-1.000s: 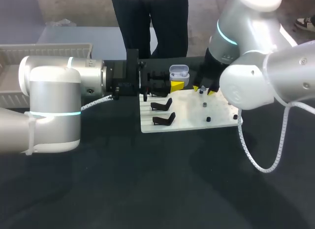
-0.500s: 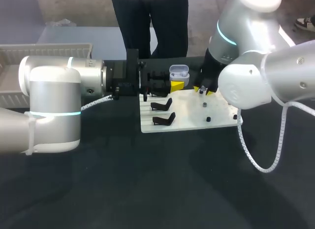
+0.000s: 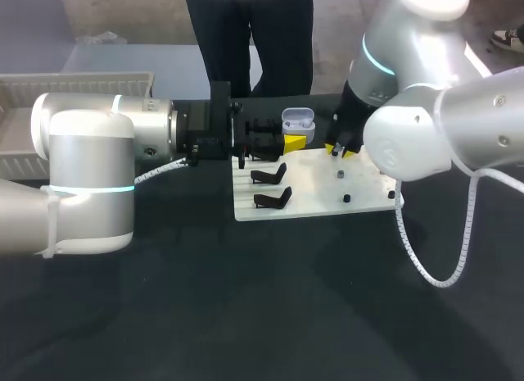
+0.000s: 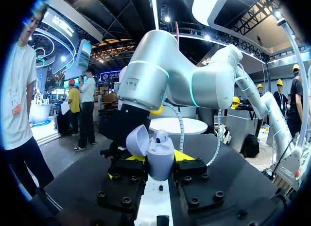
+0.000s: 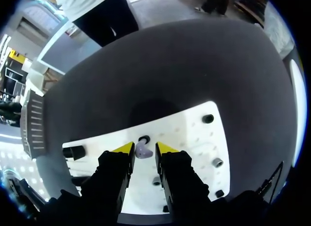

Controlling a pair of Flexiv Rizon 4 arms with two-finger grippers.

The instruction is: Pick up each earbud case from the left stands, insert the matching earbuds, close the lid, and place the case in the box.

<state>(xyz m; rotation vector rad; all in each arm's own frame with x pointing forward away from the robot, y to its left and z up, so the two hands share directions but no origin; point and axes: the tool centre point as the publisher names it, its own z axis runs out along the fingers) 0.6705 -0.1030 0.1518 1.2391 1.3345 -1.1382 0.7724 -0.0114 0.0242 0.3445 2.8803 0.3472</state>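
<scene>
Pale lavender plastic earbud case [image 4: 161, 165], its lid tipped open and one earbud seated inside, stands upright in the air, clamped from both sides by the yellow tips of the left hand [image 4: 160, 157]. It is held over the far edge of a flat white plastic board [image 3: 315, 188] lying on the dark desk [image 3: 246, 299].

Just beside the case, the right hand [image 5: 145, 149] hangs fingers-down over the board. Its two tips are closed on a small pale lavender earbud [image 5: 143, 151], held near a black ring socket [image 5: 144, 138].

Two curved black stands [image 3: 268, 176] sit on the left part of the board, one nearer than the other, and small dark pegs [image 3: 346, 197] dot its right half. A white slatted plastic box [image 3: 74, 86] sits at the far left, well apart from the board.

Seen from the head view, the right arm [image 3: 409, 143] is the main obstruction, its thick white joint covering the board's far right corner. The left arm [image 3: 90, 176] crosses the desk from the left, and its black wrist blocks the board's far left end. A coiled white cable [image 3: 463, 233] hangs from the right arm over the desk, just beside the board's right edge. From the left wrist view, the right arm rises directly behind the case, and the board shows only as a narrow strip under the fingers.
</scene>
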